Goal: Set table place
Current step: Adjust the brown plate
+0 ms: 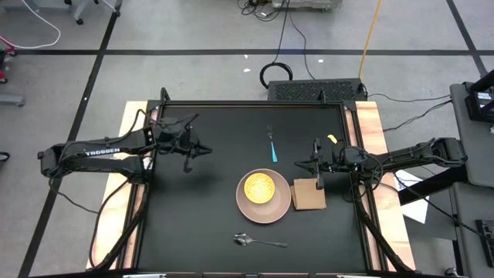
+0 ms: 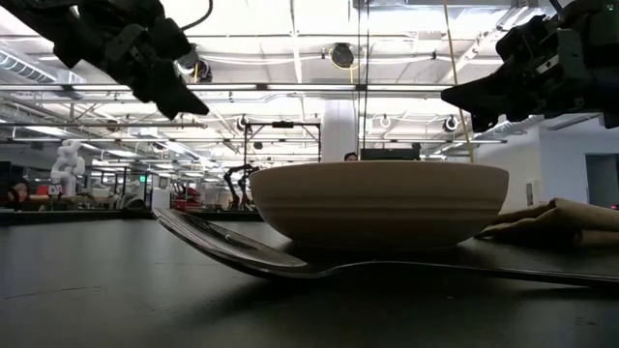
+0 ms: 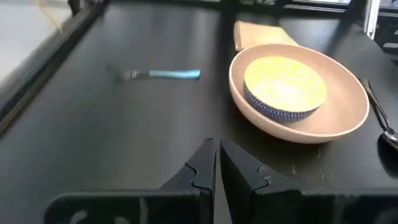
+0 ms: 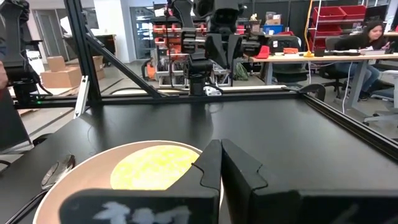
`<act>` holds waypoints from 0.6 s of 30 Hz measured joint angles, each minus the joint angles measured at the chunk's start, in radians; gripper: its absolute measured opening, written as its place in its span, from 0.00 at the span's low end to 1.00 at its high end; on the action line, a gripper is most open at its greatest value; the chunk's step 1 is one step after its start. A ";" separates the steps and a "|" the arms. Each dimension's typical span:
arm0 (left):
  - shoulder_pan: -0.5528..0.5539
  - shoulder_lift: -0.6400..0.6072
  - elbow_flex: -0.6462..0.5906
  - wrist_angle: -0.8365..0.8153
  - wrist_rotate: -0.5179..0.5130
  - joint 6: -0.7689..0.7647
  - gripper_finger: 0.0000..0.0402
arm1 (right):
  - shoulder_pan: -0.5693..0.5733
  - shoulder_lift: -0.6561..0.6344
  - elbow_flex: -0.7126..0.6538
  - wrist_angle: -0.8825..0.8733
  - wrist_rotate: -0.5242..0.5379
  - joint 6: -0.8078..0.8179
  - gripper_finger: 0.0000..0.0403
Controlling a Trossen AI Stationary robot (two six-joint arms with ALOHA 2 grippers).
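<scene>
Over the worktop [image 1: 193, 224], the left pincer [image 1: 187, 164] hangs nearly closed and empty, the right pincer [image 1: 319, 181] closed above the napkin [image 1: 308, 196]. Yellow dish [image 1: 258, 186] sits in the plate [image 1: 265, 209], spoon [image 1: 259, 242] near it, fork [image 1: 272, 145] apart.

This is a robotics lab or workshop, open-plan and industrial. Beyond the right gripper [image 4: 221, 163], past the far edge of the table [image 4: 298, 134], stand red parts bins [image 4: 339, 17], cardboard boxes [image 4: 55, 70], cluttered workbenches [image 4: 323, 57] and a person [image 4: 367, 40] seated at a desk. The low view shows a high ceiling with strip lights [image 2: 290, 43], exposed ducts and a white robot figure [image 2: 68, 159] far behind. From above, cables [image 1: 293, 38] trail over a grey floor [image 1: 193, 31] marked with black tape.
</scene>
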 joint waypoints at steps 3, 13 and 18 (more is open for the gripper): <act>-0.049 0.000 0.000 0.082 -0.023 0.031 0.06 | 0.000 0.000 0.000 0.000 0.000 0.000 0.00; -0.092 -0.164 -0.002 0.098 -0.085 0.063 0.06 | 0.000 0.000 0.000 0.001 -0.001 0.000 0.00; -0.111 -0.300 -0.091 0.133 -0.162 0.045 0.06 | 0.000 0.000 0.000 0.001 -0.003 0.000 0.00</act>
